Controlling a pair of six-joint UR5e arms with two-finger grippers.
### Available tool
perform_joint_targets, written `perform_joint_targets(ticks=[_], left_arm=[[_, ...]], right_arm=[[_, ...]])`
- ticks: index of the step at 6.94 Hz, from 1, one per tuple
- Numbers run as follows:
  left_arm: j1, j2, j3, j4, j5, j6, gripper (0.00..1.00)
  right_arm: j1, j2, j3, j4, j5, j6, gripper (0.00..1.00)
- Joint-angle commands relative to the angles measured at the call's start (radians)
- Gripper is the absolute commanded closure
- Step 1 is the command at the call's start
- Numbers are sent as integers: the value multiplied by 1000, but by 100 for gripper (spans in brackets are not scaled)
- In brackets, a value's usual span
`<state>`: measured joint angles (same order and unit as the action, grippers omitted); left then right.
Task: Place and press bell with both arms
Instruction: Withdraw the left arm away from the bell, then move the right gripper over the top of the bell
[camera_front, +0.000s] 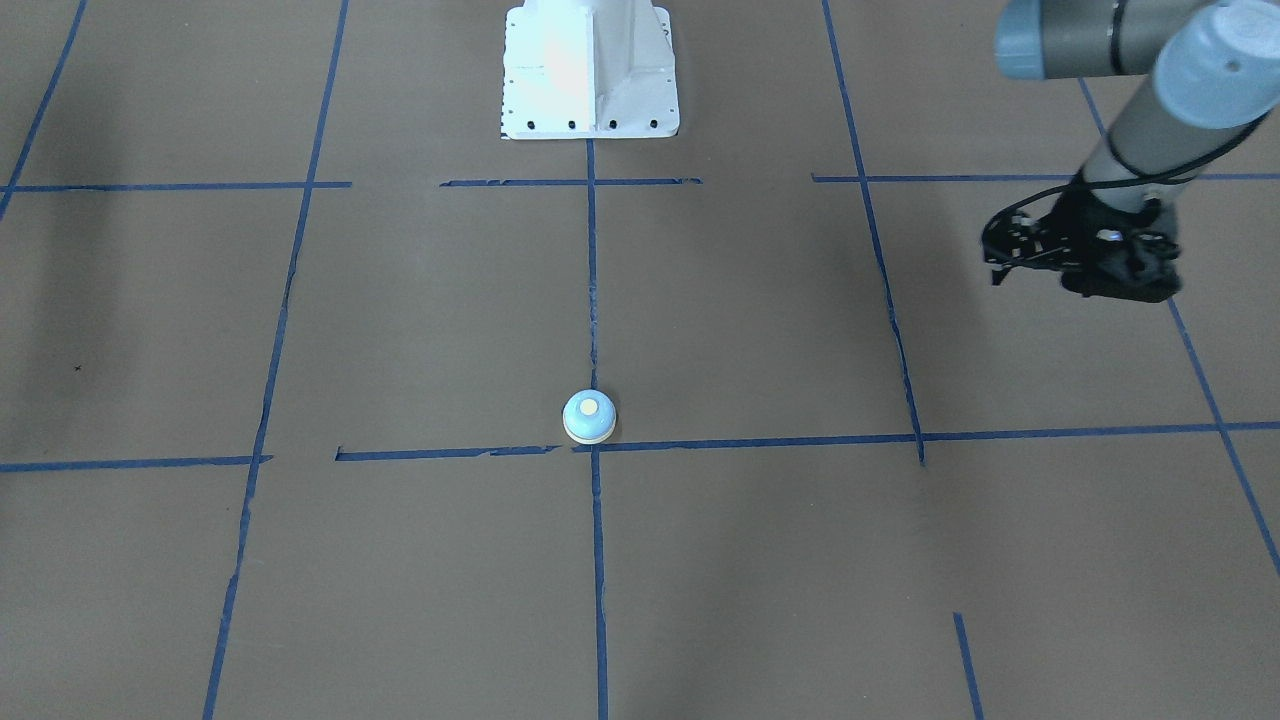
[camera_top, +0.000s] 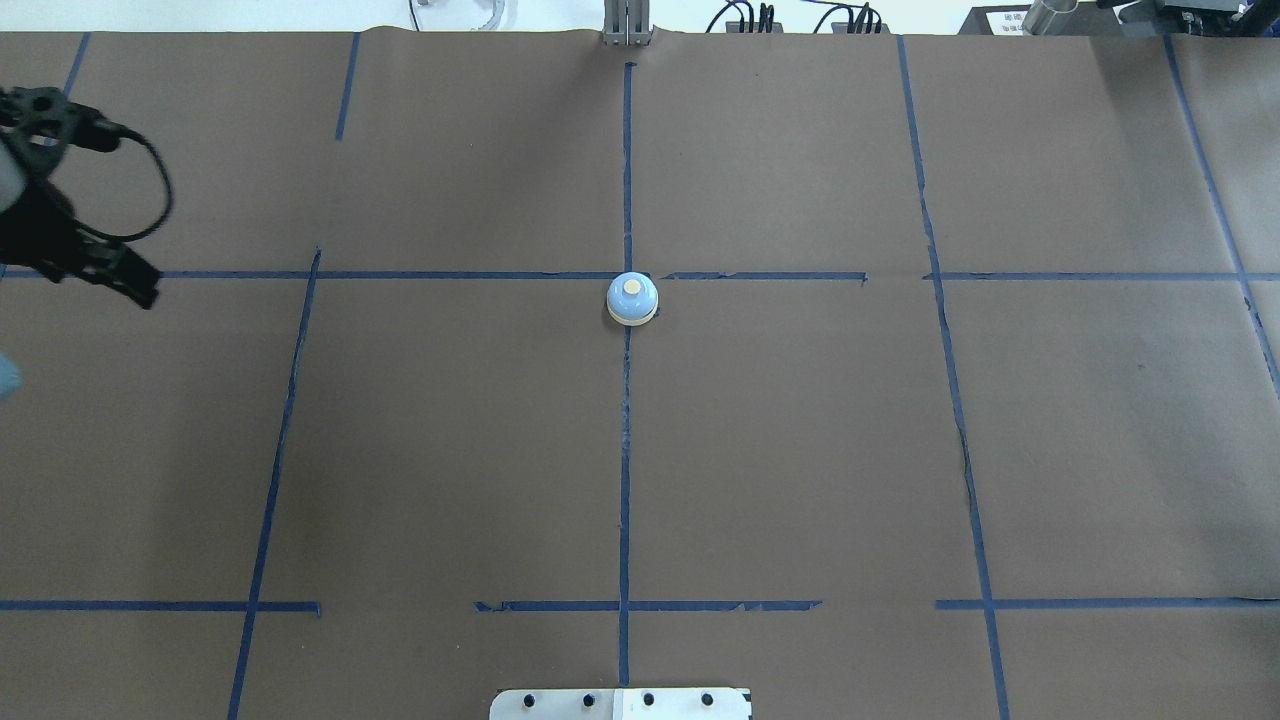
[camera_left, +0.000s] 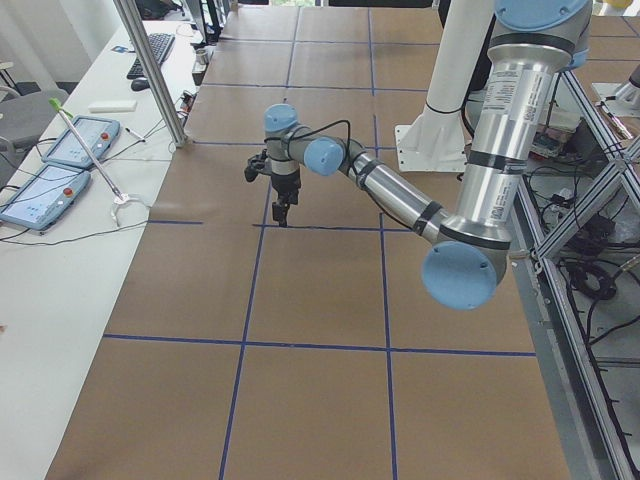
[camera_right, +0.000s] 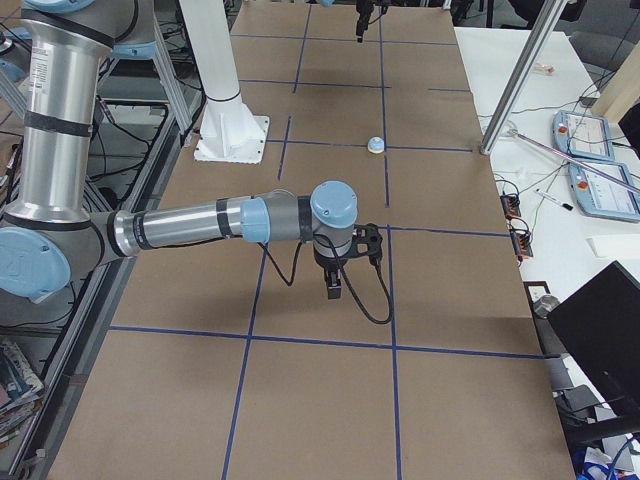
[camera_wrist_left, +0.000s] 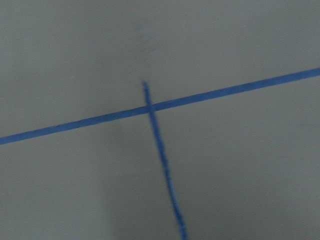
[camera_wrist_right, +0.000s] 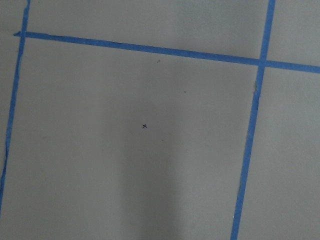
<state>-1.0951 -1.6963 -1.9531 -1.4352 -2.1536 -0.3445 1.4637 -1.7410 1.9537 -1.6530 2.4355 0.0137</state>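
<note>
Though small, light-blue dome bell (camera_front: 589, 417), cream button, cream base ring.

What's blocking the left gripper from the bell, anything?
Likely nothing, so yes: the left gripper hangs off to one side, and only taped brown paper lies between it and the bell.

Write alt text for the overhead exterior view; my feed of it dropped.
A small light-blue bell with a cream button stands alone at the crossing of two blue tape lines on the brown paper-covered table. The left gripper hangs at the view's left edge, far from the bell; the right arm is not in view.
</note>
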Motion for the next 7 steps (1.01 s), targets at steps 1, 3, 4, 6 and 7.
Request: perform_joint_targets(ticks=[1, 3, 4, 6, 7], left_arm=[[-226, 185, 13, -1, -67, 253, 0], [-391, 321, 25, -2, -139, 289, 0], [-432, 361, 25, -2, -150, 362, 0], [-442, 365, 26, -2, -173, 369, 0], [-442, 365, 25, -2, -186, 368, 0]], right_arm=[[-92, 105, 5, -1, -4, 122, 0], [-227, 246, 8, -4, -7, 268, 0], [-290, 306, 17, -1, -10, 361, 0], [-476, 528, 10, -5, -80, 705, 0], [-593, 614, -8, -7, -237, 789, 0]])
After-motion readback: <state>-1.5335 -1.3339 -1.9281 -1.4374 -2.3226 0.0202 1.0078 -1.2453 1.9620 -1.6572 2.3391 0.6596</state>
